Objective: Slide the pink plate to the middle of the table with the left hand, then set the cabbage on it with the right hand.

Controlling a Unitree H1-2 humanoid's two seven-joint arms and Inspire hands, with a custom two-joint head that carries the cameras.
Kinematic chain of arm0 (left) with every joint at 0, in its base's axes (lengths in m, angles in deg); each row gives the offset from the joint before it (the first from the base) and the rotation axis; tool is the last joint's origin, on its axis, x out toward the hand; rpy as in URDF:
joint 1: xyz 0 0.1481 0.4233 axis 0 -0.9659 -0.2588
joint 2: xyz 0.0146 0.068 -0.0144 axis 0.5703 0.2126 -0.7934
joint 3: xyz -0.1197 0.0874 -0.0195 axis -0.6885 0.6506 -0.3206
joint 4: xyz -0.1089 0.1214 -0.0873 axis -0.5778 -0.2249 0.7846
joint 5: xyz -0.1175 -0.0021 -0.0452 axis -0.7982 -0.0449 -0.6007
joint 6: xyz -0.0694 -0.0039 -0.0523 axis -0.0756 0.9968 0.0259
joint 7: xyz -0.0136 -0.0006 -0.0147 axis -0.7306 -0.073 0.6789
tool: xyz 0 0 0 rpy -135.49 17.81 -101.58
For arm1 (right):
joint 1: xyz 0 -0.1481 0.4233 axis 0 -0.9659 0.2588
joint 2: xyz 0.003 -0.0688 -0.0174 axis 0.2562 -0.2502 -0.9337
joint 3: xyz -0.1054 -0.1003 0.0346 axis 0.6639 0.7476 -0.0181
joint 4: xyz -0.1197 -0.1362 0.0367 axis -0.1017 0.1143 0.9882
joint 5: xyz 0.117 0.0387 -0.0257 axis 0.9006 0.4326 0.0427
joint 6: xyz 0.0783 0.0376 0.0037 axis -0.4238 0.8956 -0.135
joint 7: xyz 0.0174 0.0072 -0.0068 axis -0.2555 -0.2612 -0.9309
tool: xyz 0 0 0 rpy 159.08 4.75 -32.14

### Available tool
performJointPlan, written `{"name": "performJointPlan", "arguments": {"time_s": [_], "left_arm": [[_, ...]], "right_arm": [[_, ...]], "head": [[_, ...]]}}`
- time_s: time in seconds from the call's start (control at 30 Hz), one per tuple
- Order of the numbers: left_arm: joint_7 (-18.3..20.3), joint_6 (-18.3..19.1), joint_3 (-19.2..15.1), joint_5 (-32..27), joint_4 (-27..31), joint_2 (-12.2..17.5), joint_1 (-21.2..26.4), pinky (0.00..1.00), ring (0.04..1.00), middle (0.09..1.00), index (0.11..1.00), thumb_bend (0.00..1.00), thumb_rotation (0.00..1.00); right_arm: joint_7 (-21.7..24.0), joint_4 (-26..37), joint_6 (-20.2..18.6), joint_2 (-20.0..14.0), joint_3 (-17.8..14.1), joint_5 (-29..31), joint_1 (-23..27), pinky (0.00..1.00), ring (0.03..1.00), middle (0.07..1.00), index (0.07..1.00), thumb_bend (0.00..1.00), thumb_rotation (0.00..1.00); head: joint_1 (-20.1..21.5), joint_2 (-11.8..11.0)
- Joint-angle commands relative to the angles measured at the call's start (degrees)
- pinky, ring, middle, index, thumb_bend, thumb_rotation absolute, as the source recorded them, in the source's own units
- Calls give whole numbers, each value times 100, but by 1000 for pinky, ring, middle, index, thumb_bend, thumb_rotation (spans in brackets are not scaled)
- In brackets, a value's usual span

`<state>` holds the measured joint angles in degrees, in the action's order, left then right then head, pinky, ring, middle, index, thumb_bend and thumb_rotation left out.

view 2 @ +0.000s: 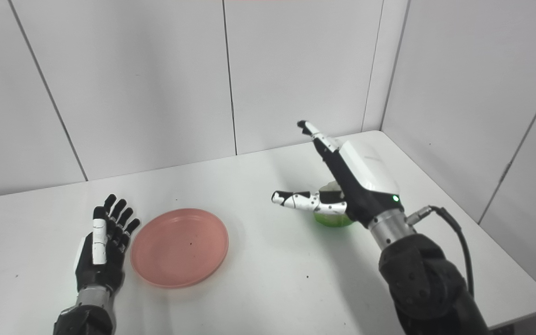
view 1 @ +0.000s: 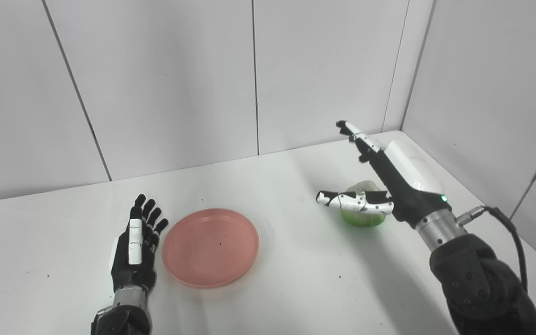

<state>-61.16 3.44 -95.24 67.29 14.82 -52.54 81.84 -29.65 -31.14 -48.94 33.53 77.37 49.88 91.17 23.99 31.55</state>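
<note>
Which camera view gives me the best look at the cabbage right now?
The left eye view, slightly. There the cabbage shows its pale top and green underside beneath the open right hand. In the right eye view the hand and its thumb cover more of it, leaving mainly a green lower edge and a small pale patch.

**Lighting and image quality**

Bright, even overhead light; both views sharp, no motion blur. Soft shadows under the right hand [view 1: 389, 186] and beside the pink plate [view 1: 210, 247]. Mild glare on the counter [view 1: 296, 288], centre frame. Wall seams lean near frame edges.
</note>
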Motion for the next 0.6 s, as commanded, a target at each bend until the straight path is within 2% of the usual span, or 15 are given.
{"name": "performJointPlan", "arguments": {"time_s": [0.0,0.07,0.13,0.17,0.27,0.47,0.5,0.57], "left_arm": [[46,-21,22,18,-142,49,-12,891,949,957,951,941,840],[38,-5,27,12,-120,48,-14,881,946,954,952,946,841],[36,18,26,-11,-90,38,-16,884,947,956,952,949,833],[38,25,26,-20,-81,35,-16,894,950,959,954,946,826],[40,58,33,-27,-35,26,-33,897,954,962,956,943,822],[20,84,55,-11,5,18,-55,905,952,962,960,941,822],[11,98,59,-7,19,14,-58,903,953,963,958,936,824],[15,106,67,-9,41,7,-63,902,954,964,959,933,824]], "right_arm": [[329,-123,2,-516,12,-188,437,725,891,924,918,1000,682],[584,-359,28,-796,123,-276,671,718,883,911,907,1000,665],[814,-617,36,-1021,221,-307,911,703,872,900,896,1000,610],[902,-721,33,-1101,259,-303,1005,692,859,893,891,1000,548],[1295,-1109,84,-1421,536,-408,1377,673,852,898,899,1000,503],[1776,-1954,289,-1703,1039,-439,1974,690,862,914,889,1000,356],[1894,-2135,362,-1761,1152,-428,2085,663,863,918,879,1000,294],[2039,-2458,482,-1831,1338,-428,2268,648,857,916,873,1000,264]], "head": [[-41,15],[-58,20],[-58,20],[-58,20],[-81,35],[-120,58],[-127,59],[-144,65]]}}
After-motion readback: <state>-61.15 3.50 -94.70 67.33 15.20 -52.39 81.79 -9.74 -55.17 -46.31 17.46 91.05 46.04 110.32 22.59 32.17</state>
